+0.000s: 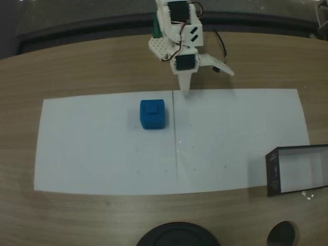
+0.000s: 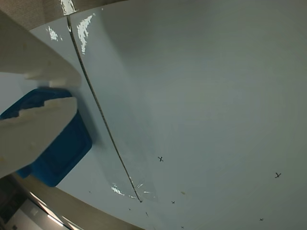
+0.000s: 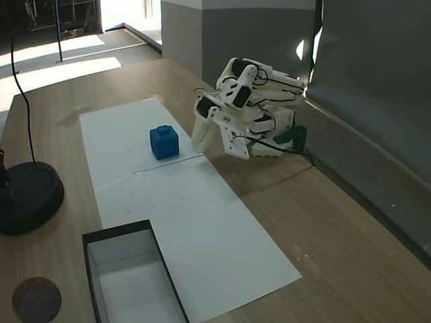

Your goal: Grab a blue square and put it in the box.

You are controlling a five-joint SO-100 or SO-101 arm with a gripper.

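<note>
The blue square (image 1: 152, 114) sits on the white paper (image 1: 102, 148) taped over the wooden desk (image 1: 77, 66), just left of the paper's seam in a fixed view, well apart from the box (image 3: 131, 282). The box is cut off at the frame edge in both fixed views, so only part of its black wall and pale floor shows. The gripper (image 1: 202, 82) hangs above the paper's far edge, fingers spread wide, holding nothing. In the wrist view a white finger (image 2: 33, 139) covers a good chunk of the square. A round black base (image 3: 27, 195) sits on the desk, partly cropped.
</note>
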